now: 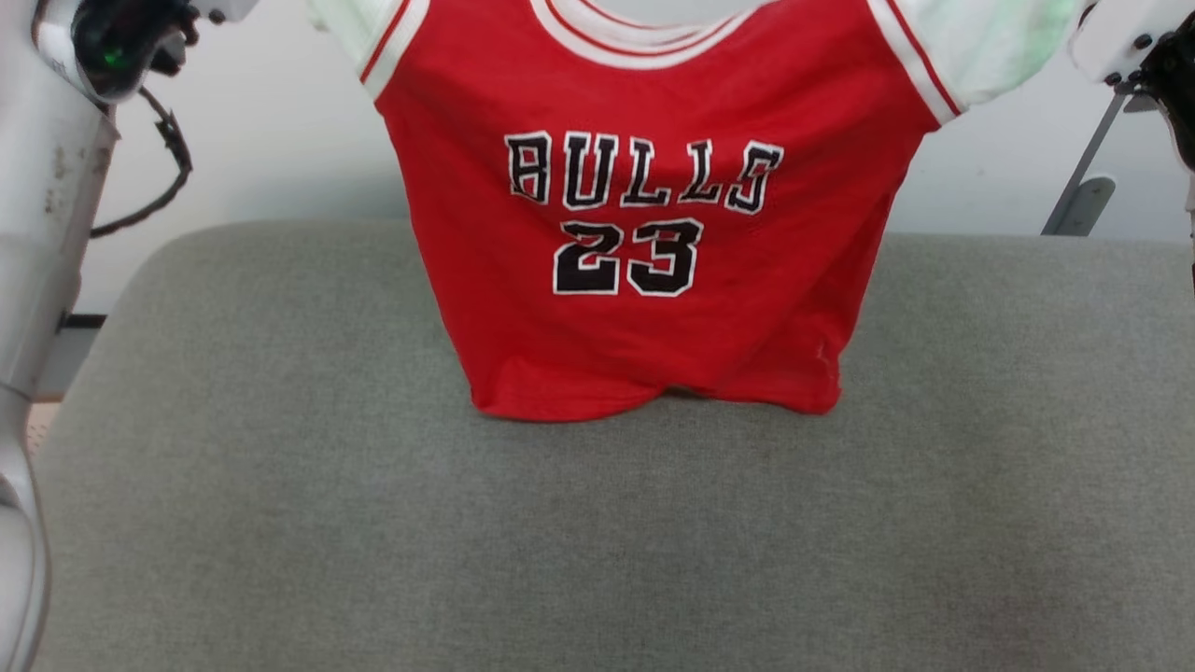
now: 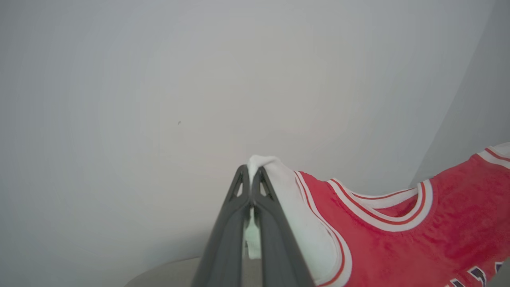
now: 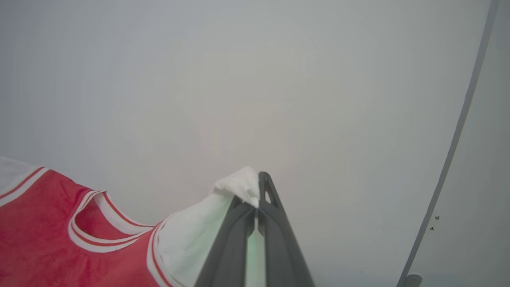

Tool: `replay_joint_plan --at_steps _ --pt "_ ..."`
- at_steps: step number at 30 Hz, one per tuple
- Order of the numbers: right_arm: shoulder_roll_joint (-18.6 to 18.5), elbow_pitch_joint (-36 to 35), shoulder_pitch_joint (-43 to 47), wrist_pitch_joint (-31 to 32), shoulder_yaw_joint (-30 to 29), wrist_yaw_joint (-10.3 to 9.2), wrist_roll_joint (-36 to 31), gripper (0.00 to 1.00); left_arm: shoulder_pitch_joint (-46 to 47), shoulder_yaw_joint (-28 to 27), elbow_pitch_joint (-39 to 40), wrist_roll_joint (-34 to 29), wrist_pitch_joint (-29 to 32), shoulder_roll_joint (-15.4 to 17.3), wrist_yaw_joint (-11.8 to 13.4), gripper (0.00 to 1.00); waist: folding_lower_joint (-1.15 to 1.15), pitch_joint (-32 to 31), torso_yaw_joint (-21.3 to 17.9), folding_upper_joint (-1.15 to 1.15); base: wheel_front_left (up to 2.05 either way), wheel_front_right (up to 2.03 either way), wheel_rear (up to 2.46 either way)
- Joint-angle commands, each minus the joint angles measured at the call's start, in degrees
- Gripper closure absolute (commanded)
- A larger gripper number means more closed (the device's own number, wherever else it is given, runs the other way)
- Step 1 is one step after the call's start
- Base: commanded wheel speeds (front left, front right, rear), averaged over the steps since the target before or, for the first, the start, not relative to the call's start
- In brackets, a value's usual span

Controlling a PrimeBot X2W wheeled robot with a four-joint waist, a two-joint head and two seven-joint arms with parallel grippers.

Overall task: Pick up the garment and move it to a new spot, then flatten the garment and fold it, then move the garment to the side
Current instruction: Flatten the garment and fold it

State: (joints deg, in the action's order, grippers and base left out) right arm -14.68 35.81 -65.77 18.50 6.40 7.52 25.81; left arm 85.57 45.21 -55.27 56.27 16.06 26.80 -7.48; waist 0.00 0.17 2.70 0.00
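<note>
Garment (image 1: 644, 233): held up off the tabletop (image 1: 280, 485), front facing the head camera, "BULLS 23" lettering upright and legible. It hangs spread between the two arms against a pale wall (image 1: 280, 140). The lower hem meets the grey fabric-covered tabletop at centre and bunches slightly there. The rest of the shirt is clear of the surface.

Left gripper (image 2: 251, 171): the fingers (image 2: 233, 223) are closed together, pinching the white sleeve on the robot's left. A tuft of white cloth stands proud of the tips. The red body and striped collar trail away to that view's right.

Right gripper (image 3: 259, 179): the fingers (image 3: 279, 235) are likewise closed, clamping the opposite white sleeve, with a fold of white cloth over the tip. The red body lies to that view's lower left.

In the head view the pale left forearm (image 1: 47, 187) stands at the left edge with a black cable (image 1: 168, 159) looping beside it. A grey metal strut (image 1: 1083, 187) leans at the upper right, behind the tabletop.
</note>
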Motion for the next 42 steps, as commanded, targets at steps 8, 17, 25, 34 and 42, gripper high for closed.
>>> replay_joint_plan --at_steps 8,17,25,34,42 --pt "-0.59 4.28 -6.92 -6.22 1.78 -0.06 -2.51 1.00 5.02 0.39 -0.69 -1.68 -3.78 -0.74 0.10 1.00 0.00 8.85 -0.18 0.00 0.00 0.00 0.00" --pt "-1.07 10.03 -19.45 -22.89 4.61 -0.06 -12.13 1.00 16.61 -0.51 -2.34 -4.56 -13.54 -2.20 0.15 1.00 0.00 22.67 -0.33 0.00 0.00 0.00 0.00" --pt "-2.06 9.95 -27.90 -33.66 3.99 -0.07 -27.23 1.00 24.09 -1.57 -2.81 -8.91 -29.58 -2.57 0.89 1.00 0.00 31.14 1.05 0.00 0.00 0.00 0.00" --pt "-2.57 4.88 -20.24 -33.61 4.11 -0.07 -32.58 1.00 17.56 -3.95 -1.88 -10.60 -31.26 -3.00 0.31 1.00 0.00 32.89 2.81 0.00 0.00 0.00 0.00" --pt "-1.67 13.75 -9.94 -33.38 8.99 -0.07 -20.88 1.00 5.30 2.16 -3.21 -6.38 -23.78 -4.46 0.06 1.00 0.00 26.84 3.14 0.00 0.00 0.00 0.00"
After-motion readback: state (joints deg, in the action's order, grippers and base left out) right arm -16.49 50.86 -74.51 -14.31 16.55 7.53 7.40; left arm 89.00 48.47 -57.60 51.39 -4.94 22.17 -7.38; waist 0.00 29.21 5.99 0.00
